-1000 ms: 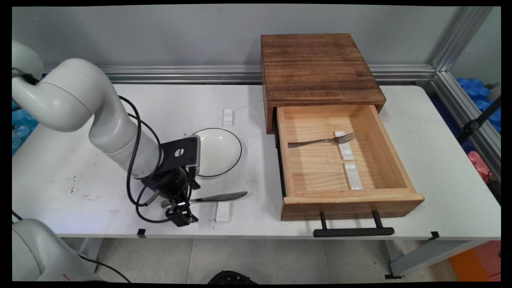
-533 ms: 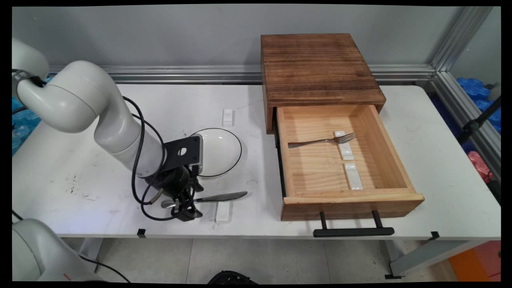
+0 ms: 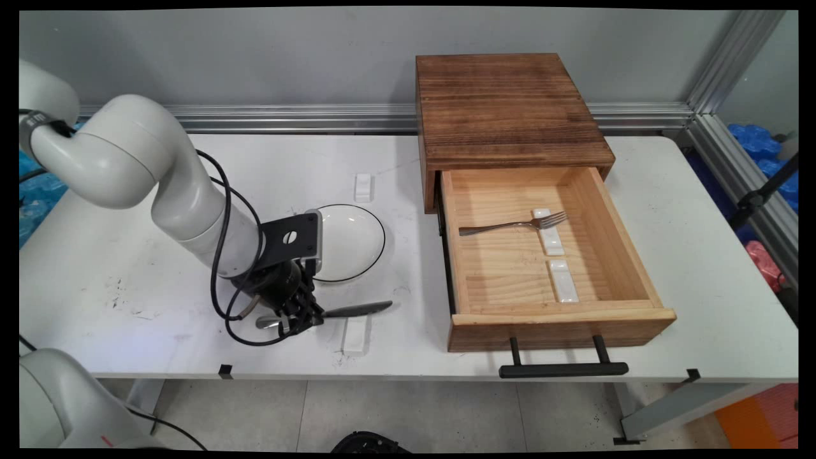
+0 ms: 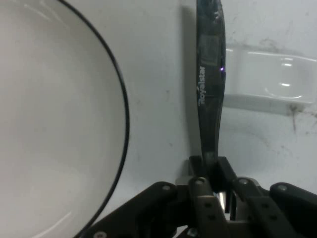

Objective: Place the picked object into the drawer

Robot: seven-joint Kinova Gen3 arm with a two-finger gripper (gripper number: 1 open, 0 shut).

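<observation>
- hand [image 3: 298,317] sits low over the near-left part of the table [image 3: 127,255], its two fingers clenched across a butter knife [image 3: 347,310] at the joint between handle and blade.
- the knife's long axis runs left to right across the table in the main view: the handle end pokes out on the left of the hand, the dark blade reaches away to the right, toward the open wooden drawer [image 3: 548,255].
- the blade's far end looks slightly raised, just above and behind a small white rest [image 3: 356,335]; i cannot tell whether the blade touches the rest.
- a white plate with a dark rim [image 3: 347,242] lies just behind the hand, close to the knife but apart from it.
- inside the drawer, well apart to the right, a fork [image 3: 513,224] lies with its tines on one white rest [image 3: 548,231]; a second rest [image 3: 563,280] beside it is bare.
- another small white rest [image 3: 363,187] stands behind the plate.
- the hand view shows what the main view cannot: the fingertips [image 4: 225,173] pinching the blade [image 4: 209,89] edge to edge, the blade running straight away from the hand, the plate's rim [image 4: 124,99] on one side and the near rest [image 4: 267,79] on the other.
- the main view alone shows the drawer and the knife's handle end.
</observation>
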